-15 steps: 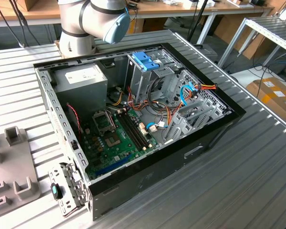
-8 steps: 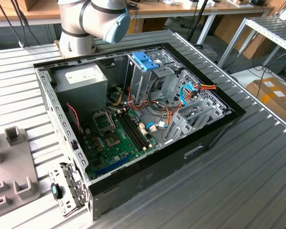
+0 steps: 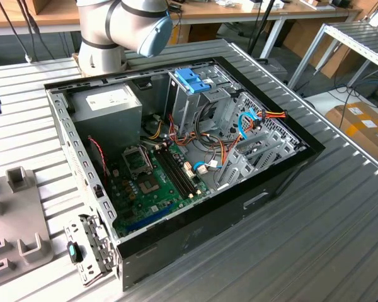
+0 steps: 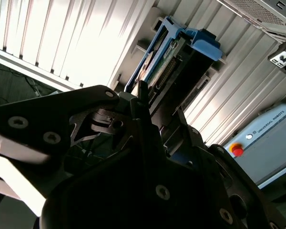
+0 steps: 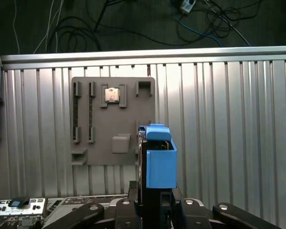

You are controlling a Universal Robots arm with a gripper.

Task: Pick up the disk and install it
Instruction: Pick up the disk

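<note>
Between the dark metal fingers point(image 4: 143, 102) of the hand point(image 4: 162, 112) sits the flat rectangular hard disk w/ dark casing & light-blue plastic side rails point(image 4: 176, 57). Hand reads as clenched on it, pinching the near end across the two broad faces. Long axis of the disk runs straight out from the hand, away from the wrist, far end pointing at the ribbed silver metal worktop point(image 5: 229, 143).

First wrist view has the disk point(image 5: 159, 160) edge-on, blue rail facing the camera. Behind it lies the flat grey plastic fixture plate point(image 5: 100, 143) w/ narrow slots & a small square chip point(image 5: 112, 94) seated in it. Disk overlaps that plate's edge in the picture, but judging by how big it looks vs. the plate, it hangs apart from it, not resting on it.

Exterior view: same grey plate point(image 3: 12, 207) at the exterior view's left, flat on the worktop. Just beside it, toward the exterior view's right, is the open black-and-grey computer case point(image 3: 208, 229), side panel off, green motherboard point(image 3: 151, 182) exposed. Metal drive cage point(image 3: 183, 107) w/ a blue plastic piece point(image 3: 192, 80) on top stands at the case's far side, near the arm's base point(image 3: 104, 38).

So hand & disk are over the plate side, and the cage is well apart from them, off toward the exterior view's right. Pick-up looks done, install not yet.
</note>
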